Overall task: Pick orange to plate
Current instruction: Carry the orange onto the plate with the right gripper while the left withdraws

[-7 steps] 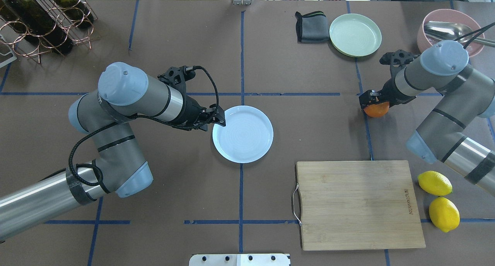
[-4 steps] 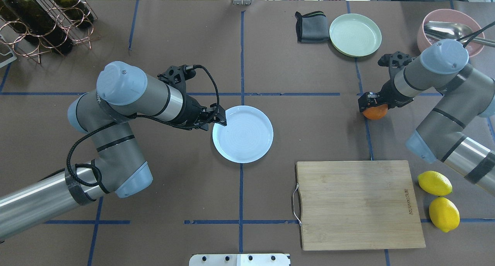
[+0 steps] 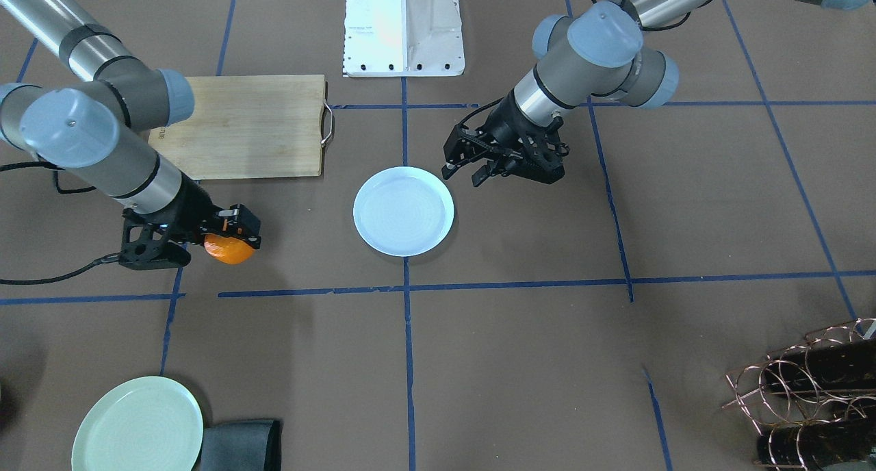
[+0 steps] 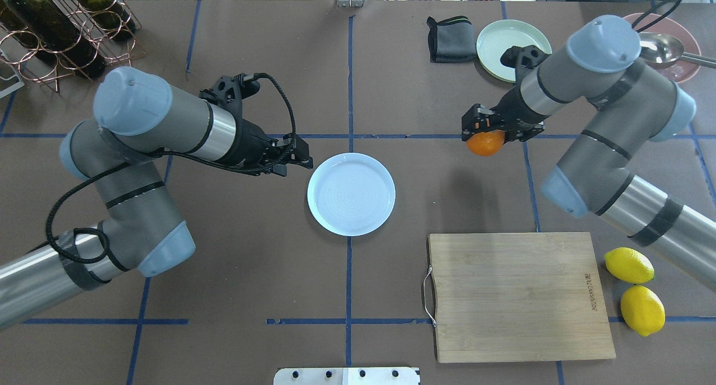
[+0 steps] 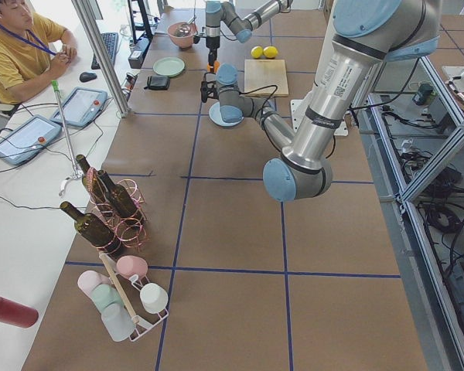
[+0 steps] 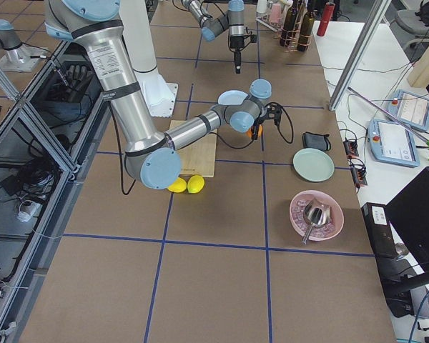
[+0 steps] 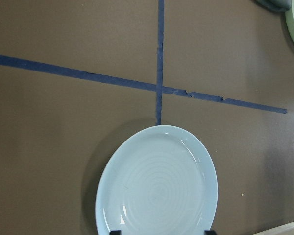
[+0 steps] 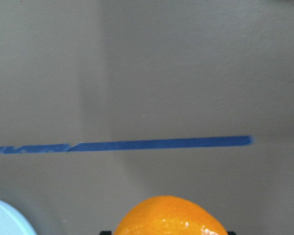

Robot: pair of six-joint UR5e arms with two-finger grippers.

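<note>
Orange [image 4: 485, 144] clamped in the right claw [image 4: 485, 133], held clear of the surface [image 4: 251, 273] — not on the plate [image 4: 351, 193].
Nearest the robot, a wooden cutting board [image 4: 520, 295] and two lemons [image 4: 629, 265] lie on the right side. Beyond them the plate rests flat at centre; the left claw [image 4: 297, 167] hangs just beside its rim, fingers apart. Farther out, the orange hangs over a blue tape line, well apart from the plate — a green plate [image 4: 503, 46] lies beyond it.
</note>
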